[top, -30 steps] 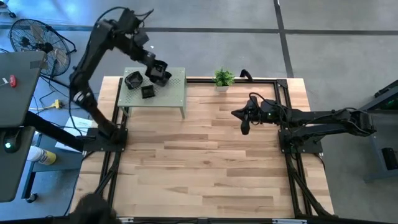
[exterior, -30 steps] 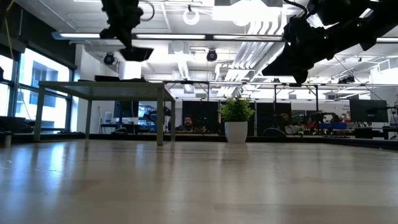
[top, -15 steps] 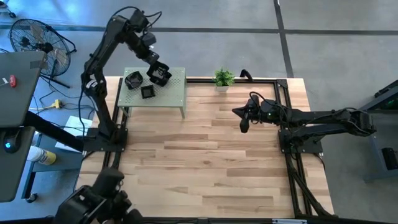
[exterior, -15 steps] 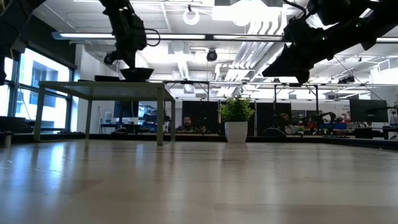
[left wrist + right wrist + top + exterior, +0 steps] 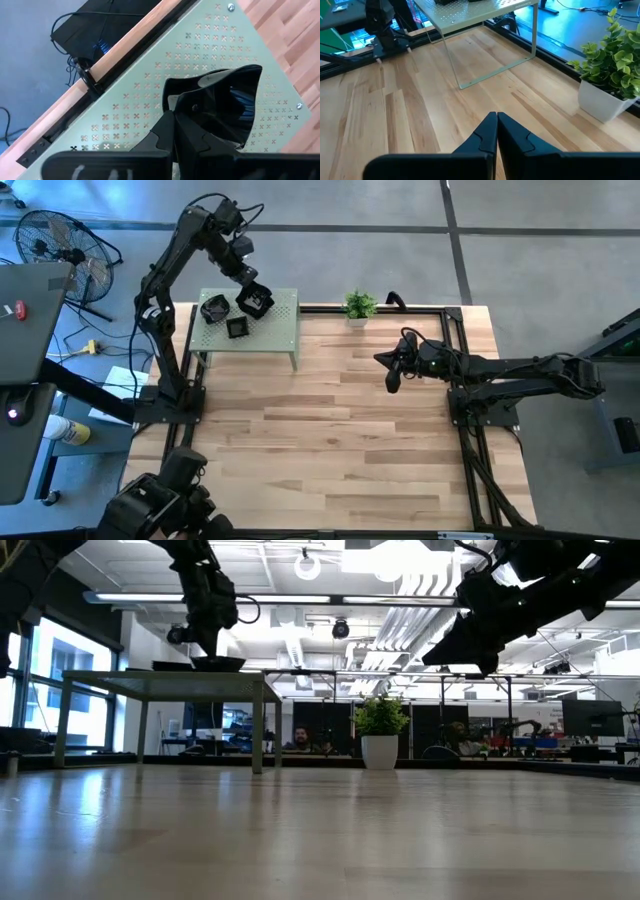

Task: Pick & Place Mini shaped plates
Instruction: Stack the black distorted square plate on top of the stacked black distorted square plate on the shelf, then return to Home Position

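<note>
- The step in hand looks like the placing of a plate: the left gripper (image 5: 250,288) is clamped on the rim of a glossy black mini plate (image 5: 220,107) and holds it at the surface of a small perforated green shelf (image 5: 285,320). The low view suggests the plate is resting on the shelf top or just above it; I cannot tell which.
- The shelf stands at the far left corner of the wooden bench (image 5: 320,440). The held plate sits mid-shelf, toward the far edge.
- The next move, as I judge it, calls for opening the fingers and lifting straight up, so the plate stays flat and does not knock its neighbours.
- The right gripper (image 5: 392,373) hangs pinched shut and empty over the bench's right half, near the far edge, waiting.
- Count of plates: three in sight, all on the shelf. One is in the gripper, and two others (image 5: 214,308) (image 5: 237,328) lie just beside it toward the shelf's left end.
- One small potted plant (image 5: 359,307) stands at the bench's far edge.
- Two arms, one shelf.
</note>
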